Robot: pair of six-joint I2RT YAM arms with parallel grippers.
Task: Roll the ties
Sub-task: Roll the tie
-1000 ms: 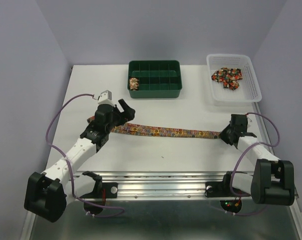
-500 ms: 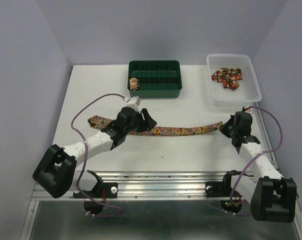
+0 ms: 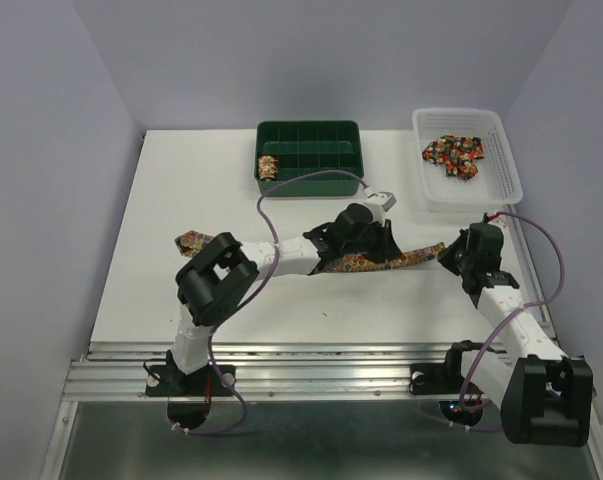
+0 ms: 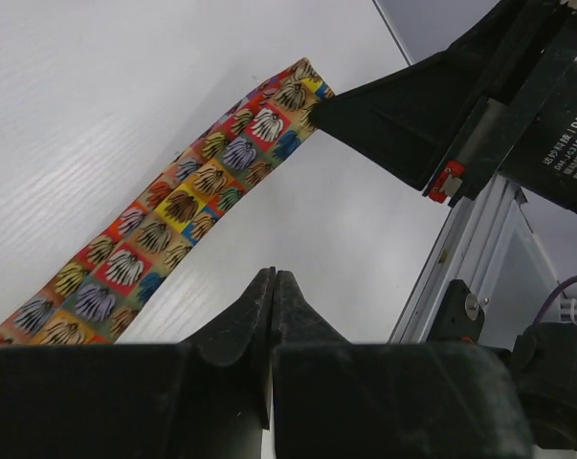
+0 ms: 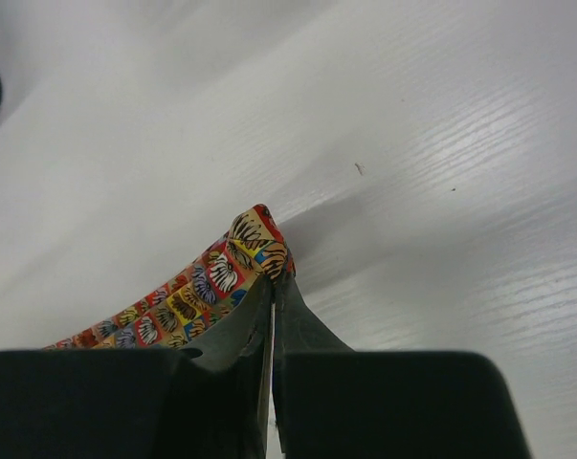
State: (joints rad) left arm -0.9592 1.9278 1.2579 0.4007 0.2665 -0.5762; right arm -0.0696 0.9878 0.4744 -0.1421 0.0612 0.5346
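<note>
The necktie [image 3: 419,257] lay stretched across the table [image 3: 181,180], one end pinched in the right gripper [image 5: 273,280]. The left gripper [image 4: 274,285] was pressed together beside the strip (no cloth visible between its tips). Rolling well would probably need steady tension and square turns.

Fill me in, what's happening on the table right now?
Tie rolling, mid-setup. The right gripper pinches one end of a patchwork tie laid flat across the table. The left gripper has its jaws closed further along the strip; whether fabric is caught there is unclear. One rolled tie sits in the green divided tray, and more ties lie in the white basket.
</note>
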